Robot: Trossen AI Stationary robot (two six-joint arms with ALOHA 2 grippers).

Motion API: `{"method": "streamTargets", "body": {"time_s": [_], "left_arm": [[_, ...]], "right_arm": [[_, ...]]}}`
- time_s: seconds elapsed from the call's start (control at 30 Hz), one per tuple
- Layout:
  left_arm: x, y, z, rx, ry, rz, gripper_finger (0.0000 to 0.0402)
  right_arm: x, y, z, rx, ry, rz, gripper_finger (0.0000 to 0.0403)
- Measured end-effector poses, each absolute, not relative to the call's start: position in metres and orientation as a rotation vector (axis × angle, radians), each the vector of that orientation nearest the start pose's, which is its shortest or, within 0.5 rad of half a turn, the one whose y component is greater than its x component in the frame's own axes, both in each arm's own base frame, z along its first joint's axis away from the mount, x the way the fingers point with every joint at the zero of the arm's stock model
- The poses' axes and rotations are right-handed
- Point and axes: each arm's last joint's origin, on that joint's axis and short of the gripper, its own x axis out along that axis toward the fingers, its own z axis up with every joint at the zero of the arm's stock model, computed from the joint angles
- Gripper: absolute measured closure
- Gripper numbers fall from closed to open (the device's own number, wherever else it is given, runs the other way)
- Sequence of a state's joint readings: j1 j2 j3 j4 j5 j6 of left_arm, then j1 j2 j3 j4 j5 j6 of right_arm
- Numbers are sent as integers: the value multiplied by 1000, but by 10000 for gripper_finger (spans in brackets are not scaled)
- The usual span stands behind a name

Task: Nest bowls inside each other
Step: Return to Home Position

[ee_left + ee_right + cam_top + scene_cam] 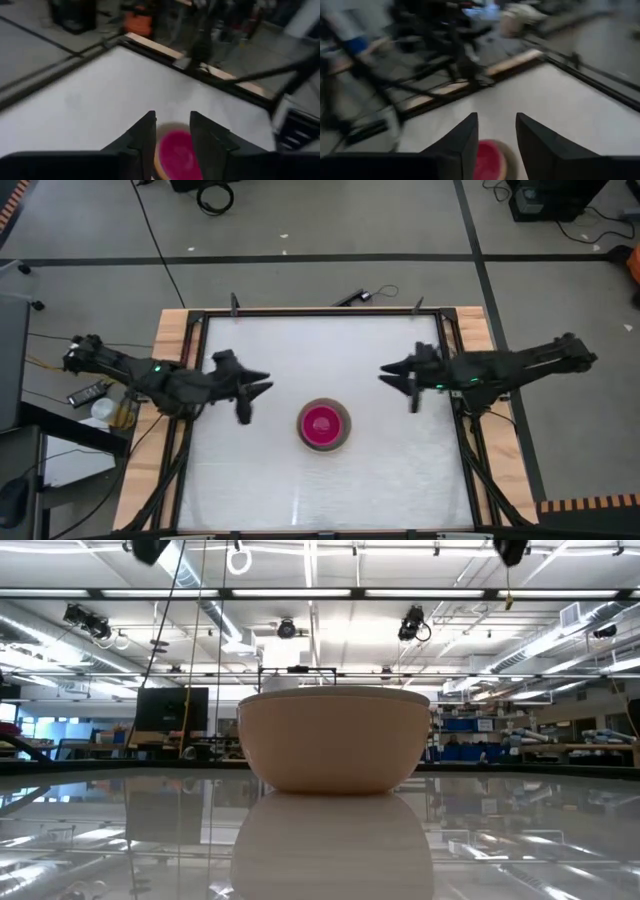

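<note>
One stack of bowls (pixel 324 426) sitting upright about the middle of the white tabletop (pixel 320 340), showing from above only a small round cream-beige plastic bowl (pixel 335 745) on the outside and a smaller round red-pink plastic bowl (pixel 321 424) nested in its centre. Not revealing whether other bowls are lying between those two. Filling the middle of the low view with the beige wall, mirrored in the glossy surface.

Hovering to the left of the stack, well apart from it: the left gripper (pixel 262 383), with its dark fingers standing parted and holding nothing. Hovering on the opposite side, also well apart: the right gripper (pixel 390 372), likewise parted and empty. Pointing inward toward each other across the table.

Showing in both wrist views, between the parted fingers: the red-pink bowl inside its beige rim.

Lying on the grey floor beyond the far table edge: a small dark cabled object (pixel 350 297).
</note>
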State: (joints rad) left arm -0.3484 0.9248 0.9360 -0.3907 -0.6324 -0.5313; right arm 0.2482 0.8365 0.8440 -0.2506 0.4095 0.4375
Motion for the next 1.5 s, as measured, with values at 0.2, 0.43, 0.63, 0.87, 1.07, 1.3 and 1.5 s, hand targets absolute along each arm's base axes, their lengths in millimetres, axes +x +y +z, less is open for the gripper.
{"method": "streamTargets", "body": {"time_s": [0.2, 0.43, 0.63, 0.87, 1.07, 1.3, 1.5], "left_arm": [[165, -45, 299, -340, 371, 247, 307], [162, -49, 283, -146, 384, 168, 390], [135, -39, 260, -37, 240, 81, 399], [107, -28, 225, -32, 132, 23, 400], [96, -25, 210, -15, -5, -9, 401], [93, -24, 183, -33, -13, -14, 401], [94, -23, 171, -54, -48, -12, 401]], "right_arm": [[134, 25, 353, 120, 121, -105, 309], [102, 22, 331, 142, 54, 20, 392], [83, 18, 294, 185, -78, 83, 397], [73, 16, 252, 184, -90, 115, 400], [76, 17, 227, 155, -110, 115, 401], [90, 18, 191, 151, -66, 77, 402], [95, 17, 176, 157, -106, 77, 402]]}}
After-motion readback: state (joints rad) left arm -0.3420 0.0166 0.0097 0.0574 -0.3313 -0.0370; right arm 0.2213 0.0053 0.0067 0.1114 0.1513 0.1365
